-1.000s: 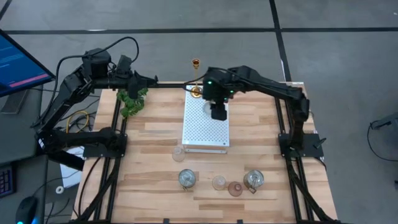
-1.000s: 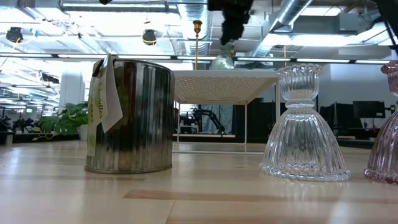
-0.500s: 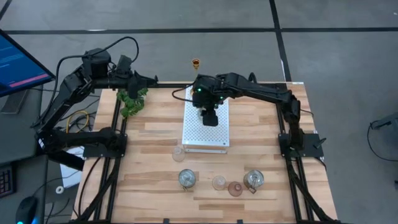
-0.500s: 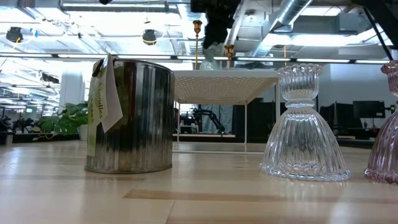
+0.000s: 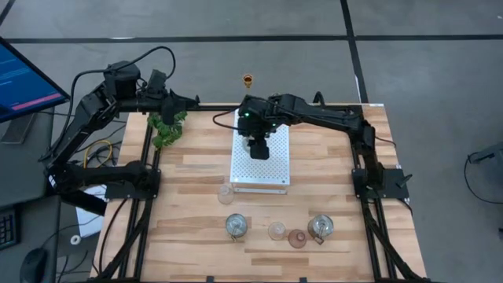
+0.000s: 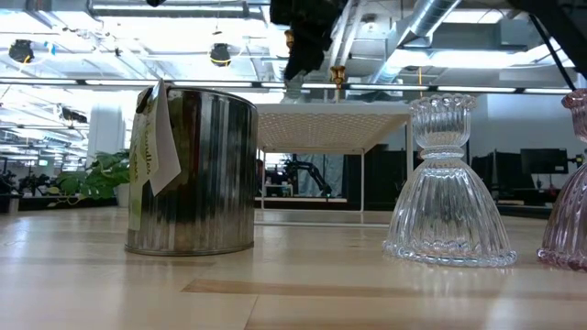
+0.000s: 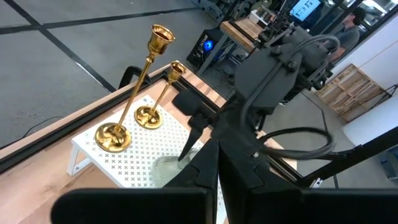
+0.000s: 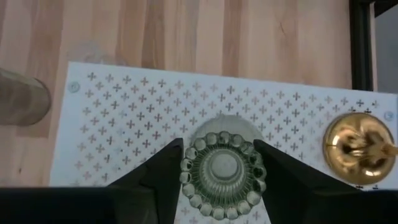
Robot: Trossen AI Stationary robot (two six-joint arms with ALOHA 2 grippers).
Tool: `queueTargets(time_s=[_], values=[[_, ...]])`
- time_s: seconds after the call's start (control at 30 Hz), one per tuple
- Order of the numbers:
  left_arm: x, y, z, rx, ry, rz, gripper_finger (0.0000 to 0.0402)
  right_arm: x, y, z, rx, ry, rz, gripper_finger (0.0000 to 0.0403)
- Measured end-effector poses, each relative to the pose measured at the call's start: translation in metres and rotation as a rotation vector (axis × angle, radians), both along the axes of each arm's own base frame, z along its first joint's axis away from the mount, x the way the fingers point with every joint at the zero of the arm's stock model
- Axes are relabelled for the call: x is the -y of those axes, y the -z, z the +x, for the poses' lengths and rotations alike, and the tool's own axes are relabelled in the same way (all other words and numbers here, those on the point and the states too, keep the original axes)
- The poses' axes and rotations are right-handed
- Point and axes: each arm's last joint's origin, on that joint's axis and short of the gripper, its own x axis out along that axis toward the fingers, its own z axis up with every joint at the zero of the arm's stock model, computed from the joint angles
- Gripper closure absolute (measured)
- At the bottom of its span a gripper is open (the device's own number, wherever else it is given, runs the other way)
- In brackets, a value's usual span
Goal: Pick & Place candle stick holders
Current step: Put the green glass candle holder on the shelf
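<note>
Carrying a greenish glass cup [image 8: 222, 172] clamped between its fingers, the right gripper [image 5: 258, 149] hovered over the white board [image 5: 275, 169], near the middle of its length; lowering and release seemed next, while the left gripper [image 5: 191, 100], pinched together, waited at the table's 10 o'clock

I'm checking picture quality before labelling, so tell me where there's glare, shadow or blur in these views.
Low view: bright ceiling lights wash out the room behind, and the silvery tin shows streaky reflections. Right wrist view: the right tool frames the ribbed glass holder, whose shadow falls on the white board; the gold base glints. Left wrist view: the near dark fingers look soft.
</note>
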Motion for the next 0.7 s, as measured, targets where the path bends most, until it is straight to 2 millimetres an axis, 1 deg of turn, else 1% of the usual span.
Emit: queueTargets(time_s=[0.13, 0.4, 0.7], values=[[0.0, 0.0, 0.0, 0.0, 0.0, 0.0, 0.0392, 0.0, -0.001, 0.002, 0.019, 0.0, -0.005, 0.0236], [0.0, 0.0, 0.0, 0.0, 0.002, 0.0, 0.0392, 0.002, -0.002, 0.004, 0.049, 0.002, -0.011, 0.02], [0.0, 0.0, 0.0, 0.0, 0.002, 0.0, 0.0392, 0.004, -0.006, 0.01, 0.124, -0.007, -0.038, 0.0202]])
